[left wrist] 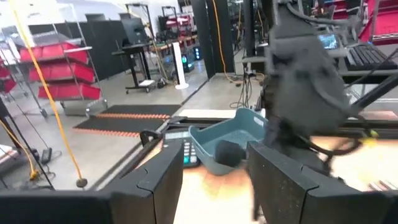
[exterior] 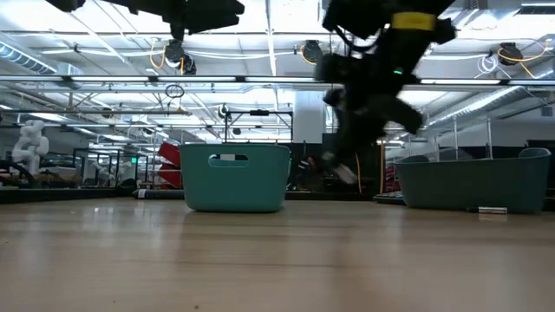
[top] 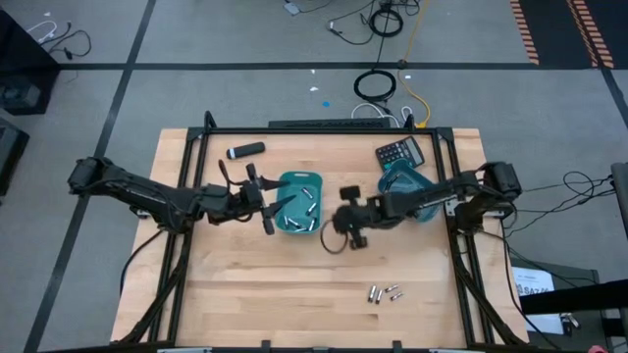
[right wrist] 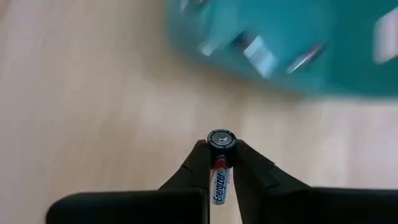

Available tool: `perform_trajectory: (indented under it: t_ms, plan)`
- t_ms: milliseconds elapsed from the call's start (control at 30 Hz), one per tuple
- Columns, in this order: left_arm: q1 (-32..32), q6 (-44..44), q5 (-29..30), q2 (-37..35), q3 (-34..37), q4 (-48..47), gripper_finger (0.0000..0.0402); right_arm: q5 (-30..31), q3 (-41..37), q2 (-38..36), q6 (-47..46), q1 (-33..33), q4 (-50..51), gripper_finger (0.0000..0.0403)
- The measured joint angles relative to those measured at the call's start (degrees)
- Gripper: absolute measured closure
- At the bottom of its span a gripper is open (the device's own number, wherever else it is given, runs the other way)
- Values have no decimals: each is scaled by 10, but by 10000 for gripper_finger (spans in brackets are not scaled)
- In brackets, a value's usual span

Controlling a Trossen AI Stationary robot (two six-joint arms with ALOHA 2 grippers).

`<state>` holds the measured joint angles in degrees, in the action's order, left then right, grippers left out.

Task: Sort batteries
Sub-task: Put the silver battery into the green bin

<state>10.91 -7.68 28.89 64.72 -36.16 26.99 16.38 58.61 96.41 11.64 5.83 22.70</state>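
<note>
The right gripper [right wrist: 221,163] is clamped on one Energizer battery [right wrist: 221,149], held over the table just beside the teal bin [top: 298,203]. The left gripper [top: 265,201], fingers apart, reaches level over that bin's other edge. More batteries [top: 384,292] lie well apart from it.

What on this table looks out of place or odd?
Little does. A few batteries lie loose near the table's front edge, far from the teal bin holding the others. The right gripper holds one battery.
</note>
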Motion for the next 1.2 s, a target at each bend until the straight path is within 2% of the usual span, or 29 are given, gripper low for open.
perform_trajectory:
  t_ms: [133,267,433,633,867,1033,1200]
  plan:
    - [0,25,-41,13,0,9,215,-11,0,0,29,-40,-88,373]
    - [1,32,-75,32,0,23,215,-75,0,0,46,-79,-154,371]
    - [1,56,-93,79,0,54,215,-161,0,0,46,-115,-261,371]
    - [4,84,-94,128,0,78,215,-183,0,0,37,-129,-355,351]
    - [18,84,-93,129,0,82,215,-185,0,0,20,-132,-379,316]
    - [19,76,-93,129,0,86,215,-214,0,1,-6,-145,-371,288]
    - [18,58,-89,129,0,87,215,-207,0,-59,-7,-148,-226,270]
